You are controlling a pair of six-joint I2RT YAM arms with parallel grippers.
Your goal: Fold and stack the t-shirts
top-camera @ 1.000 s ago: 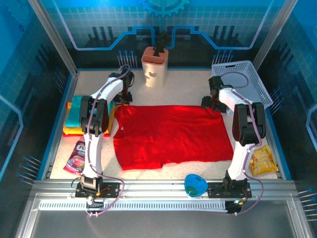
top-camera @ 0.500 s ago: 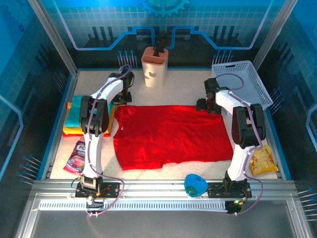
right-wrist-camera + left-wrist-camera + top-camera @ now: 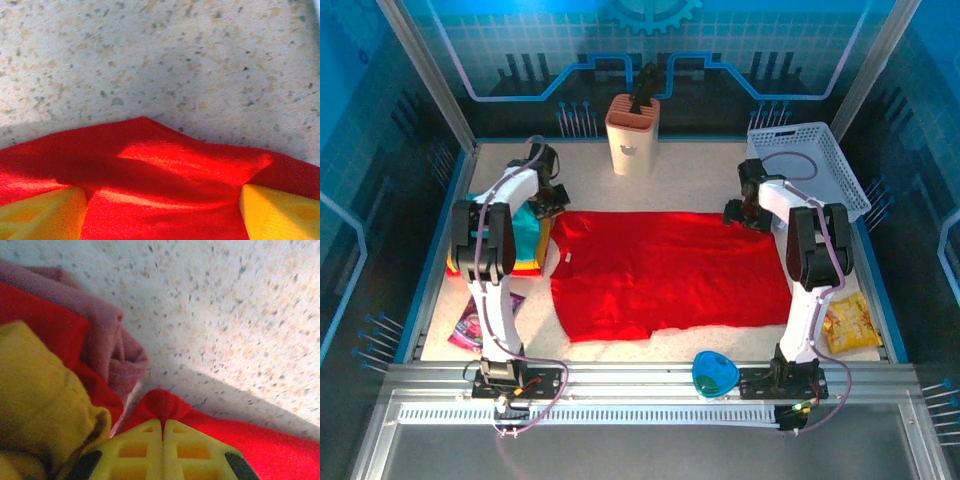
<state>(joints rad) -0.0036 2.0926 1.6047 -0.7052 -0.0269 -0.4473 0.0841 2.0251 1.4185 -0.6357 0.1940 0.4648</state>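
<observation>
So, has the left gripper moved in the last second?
Yes. The left gripper has shifted left, away from the knife block, toward the folded shirts.

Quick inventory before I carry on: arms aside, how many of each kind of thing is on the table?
T-shirts: 5 (1 red shirt spread flat; teal, yellow, red and mauve-pink folded in the stack, which is partly hidden)
Snack bags: 2 (purple bag, yellow bag)
White basket: 1
Knife block: 1
Blue bowl: 1
Total: 10
</observation>
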